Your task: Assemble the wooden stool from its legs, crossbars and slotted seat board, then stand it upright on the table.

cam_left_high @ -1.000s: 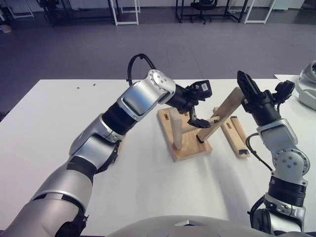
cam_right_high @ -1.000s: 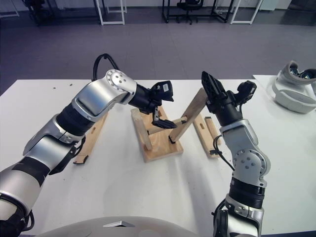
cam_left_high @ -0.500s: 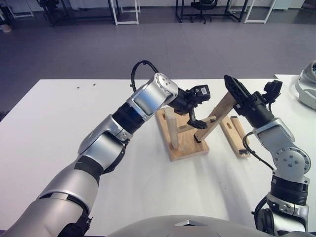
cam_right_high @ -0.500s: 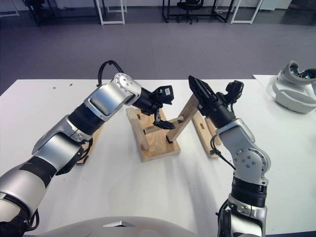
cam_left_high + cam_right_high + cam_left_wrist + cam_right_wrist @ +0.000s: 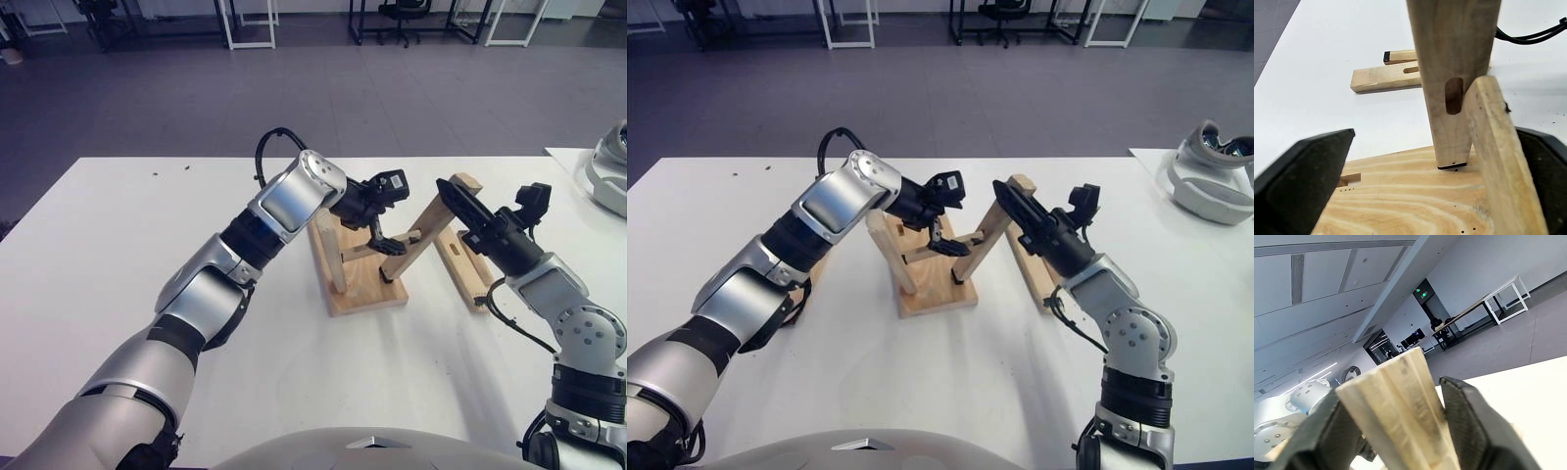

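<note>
The slotted seat board (image 5: 364, 291) lies flat on the white table. One leg (image 5: 327, 253) stands on its left side, and a crossbar (image 5: 358, 252) runs from it to a second, tilted leg (image 5: 423, 235). My right gripper (image 5: 453, 196) is shut on the top end of that tilted leg (image 5: 1400, 401). My left gripper (image 5: 385, 240) is open astride the crossbar (image 5: 1498, 161), which sits close to one finger. In the left wrist view the tilted leg (image 5: 1449, 73) has its foot on the board (image 5: 1415, 196).
Loose wooden pieces (image 5: 472, 269) lie on the table right of the board. Another piece (image 5: 811, 266) lies partly hidden under my left arm. A white headset (image 5: 1213, 181) rests at the table's far right. The near half of the table is bare.
My right gripper has swung down and to the left with the leg. The board with its upright leg has shifted slightly left, and my left gripper has followed it.
</note>
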You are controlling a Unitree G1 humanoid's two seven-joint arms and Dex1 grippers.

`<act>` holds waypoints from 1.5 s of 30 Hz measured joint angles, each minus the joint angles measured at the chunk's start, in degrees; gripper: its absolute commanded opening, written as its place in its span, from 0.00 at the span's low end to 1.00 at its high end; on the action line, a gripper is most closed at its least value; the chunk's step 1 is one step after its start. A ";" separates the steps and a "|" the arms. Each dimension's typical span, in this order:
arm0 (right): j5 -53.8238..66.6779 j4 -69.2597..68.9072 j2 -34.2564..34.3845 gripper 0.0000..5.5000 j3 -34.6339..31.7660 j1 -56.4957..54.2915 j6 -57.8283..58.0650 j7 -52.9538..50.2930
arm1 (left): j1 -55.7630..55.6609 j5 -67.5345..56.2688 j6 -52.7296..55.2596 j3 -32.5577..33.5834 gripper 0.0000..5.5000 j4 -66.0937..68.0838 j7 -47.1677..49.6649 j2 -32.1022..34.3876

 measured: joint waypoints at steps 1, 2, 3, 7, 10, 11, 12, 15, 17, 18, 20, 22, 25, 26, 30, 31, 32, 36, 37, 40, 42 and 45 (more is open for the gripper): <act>-0.07 -0.12 0.04 0.41 0.06 0.11 -0.21 0.01 | 0.02 0.00 -0.04 0.24 0.98 0.37 0.01 -0.03; -0.16 -0.41 0.08 0.40 0.06 0.36 -0.45 0.06 | 0.16 0.03 -0.05 0.55 0.98 0.59 0.02 -0.01; -0.20 -0.58 0.14 0.38 0.09 0.53 -0.58 0.15 | 0.27 0.03 -0.07 0.65 0.98 0.59 0.01 -0.02; -1.68 -1.60 0.34 0.34 0.43 1.27 -1.52 0.72 | 0.73 0.13 -0.13 1.12 0.98 1.62 -0.02 -0.03; -3.13 -1.86 0.31 0.32 1.00 1.33 -2.28 1.16 | 0.85 0.39 -0.20 1.40 0.98 2.06 -0.01 0.03; -3.98 -2.05 0.30 0.32 1.29 1.33 -2.71 1.35 | 1.14 0.49 -0.19 1.40 0.98 1.74 0.01 0.12; -4.29 -2.09 0.30 0.32 1.57 1.31 -3.06 1.27 | 1.59 0.50 0.01 1.39 0.98 0.96 -0.02 0.37; -6.09 -2.24 0.41 0.32 2.63 0.67 -3.46 -0.05 | 2.37 0.35 1.39 1.39 0.98 -2.47 -0.22 0.59; -6.71 -2.29 0.42 0.32 3.36 -0.27 -3.42 -0.94 | 2.40 0.29 2.23 1.39 0.98 -3.89 -0.25 0.50; -7.17 -2.35 0.41 0.32 3.64 -0.45 -3.42 -1.33 | 2.40 0.29 2.44 1.40 0.98 -4.21 -0.22 0.52; -8.80 -2.39 0.36 0.32 5.19 -0.90 -3.18 -2.33 | 2.46 0.24 2.68 1.51 0.98 -5.45 -0.05 0.44; -10.60 -2.41 0.12 0.32 6.29 -1.37 -2.56 -3.11 | 2.46 0.17 3.02 1.76 0.98 -5.79 0.10 0.36; -12.35 -1.97 -0.17 0.32 7.60 -2.60 -0.97 -4.61 | 2.45 0.29 3.14 2.48 0.98 -6.10 0.30 0.59; -12.75 -1.94 -0.21 0.32 7.60 -2.99 -0.68 -5.08 | 2.44 0.29 3.13 2.70 0.98 -7.12 0.30 0.97; -12.46 -2.06 -0.10 0.32 6.40 -3.12 -0.48 -5.53 | 1.63 -0.85 4.90 6.94 0.98 -13.51 -0.05 4.49; -11.99 -2.27 -0.06 0.32 5.88 -3.16 -0.48 -5.52 | 1.41 -1.99 6.03 8.43 0.98 -15.57 -0.17 5.57; -11.40 -2.65 -0.04 0.32 5.51 -3.20 -0.50 -5.43 | 1.30 -2.79 7.00 10.19 0.98 -17.65 -0.21 6.66; -10.74 -4.68 -0.26 0.32 5.08 -3.19 -0.61 -4.43 | 1.65 -4.45 8.27 15.67 0.98 -19.93 0.76 11.38; -10.77 -4.70 -0.46 0.32 4.95 -3.19 -0.62 -4.46 | 2.56 -4.45 8.24 16.85 0.98 -19.94 1.76 12.51; -10.80 -4.71 -0.72 0.32 4.83 -3.20 -0.57 -5.59 | 5.04 -4.90 8.34 21.54 0.98 -20.73 5.68 13.49; -10.64 -5.70 -0.62 0.32 4.69 -2.91 -0.47 -7.03 | 5.32 -5.33 8.22 26.34 0.98 -22.29 8.97 14.21; -8.44 -10.16 -0.18 0.32 3.13 0.56 -0.52 -7.68 | 11.35 -6.31 8.20 34.23 0.98 -26.66 14.01 17.35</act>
